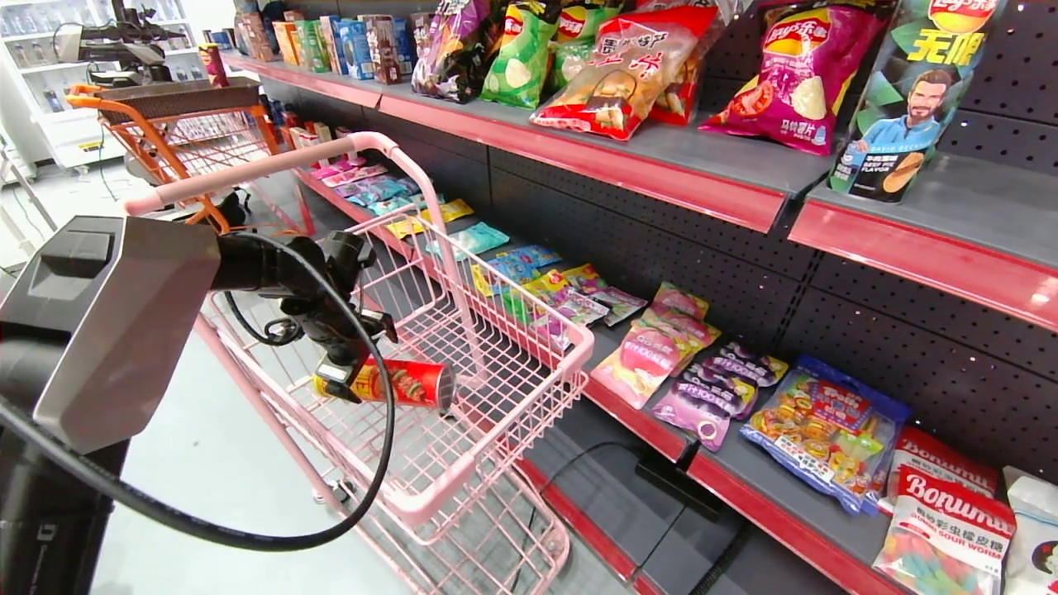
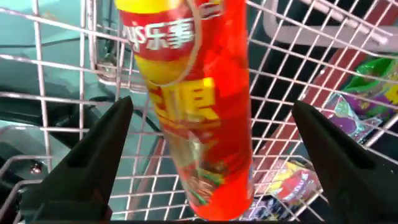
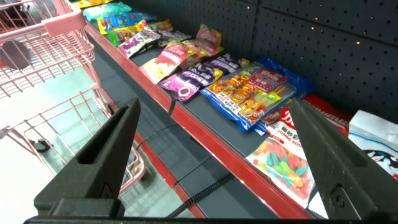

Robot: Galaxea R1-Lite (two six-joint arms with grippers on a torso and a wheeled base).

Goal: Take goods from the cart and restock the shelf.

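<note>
My left gripper [image 2: 211, 106] has its jaws wide apart on either side of the red can [image 2: 193, 93], not touching it. The can lies on its side in the pink cart [image 1: 273, 168]. My right gripper [image 3: 214, 112] hangs over the lower shelf [image 3: 208, 127], jaws spread and empty. I judge the job barely begun: grasp, lift and shelving are all left. The can carries white and yellow lettering, which I leave unread.
</note>
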